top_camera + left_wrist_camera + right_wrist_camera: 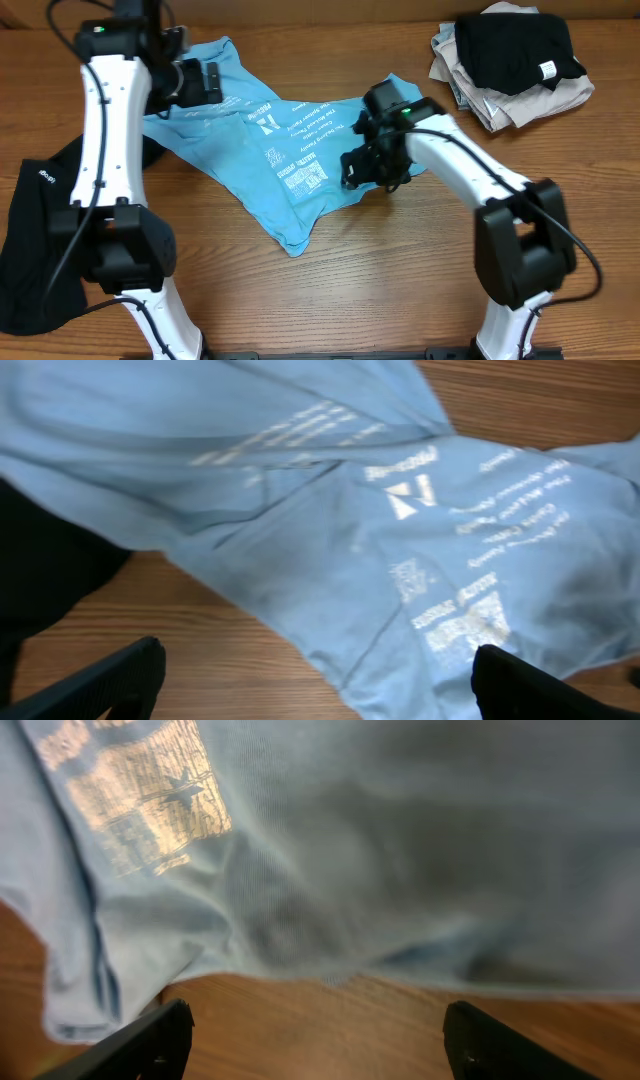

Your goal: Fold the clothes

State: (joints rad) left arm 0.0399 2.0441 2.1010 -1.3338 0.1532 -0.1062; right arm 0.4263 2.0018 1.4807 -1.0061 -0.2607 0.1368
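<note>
Right gripper [315, 1040], fingers spread apart and empty, poised over the hem of the light-blue T-shirt [265, 165], which lies crumpled at the centre of the table [400, 290]. Left gripper [315, 682], likewise apart, above the shirt's 10 o'clock corner. Clothes pile [510, 60] at 1 o'clock; black garment [30, 240] at 8 o'clock.

both arms [100, 130] show white links [455, 160], black joints [130, 250], black cables [62, 262] and green lights [97, 28]; the left gripper [205, 82] and right gripper [356, 170] are black.
</note>
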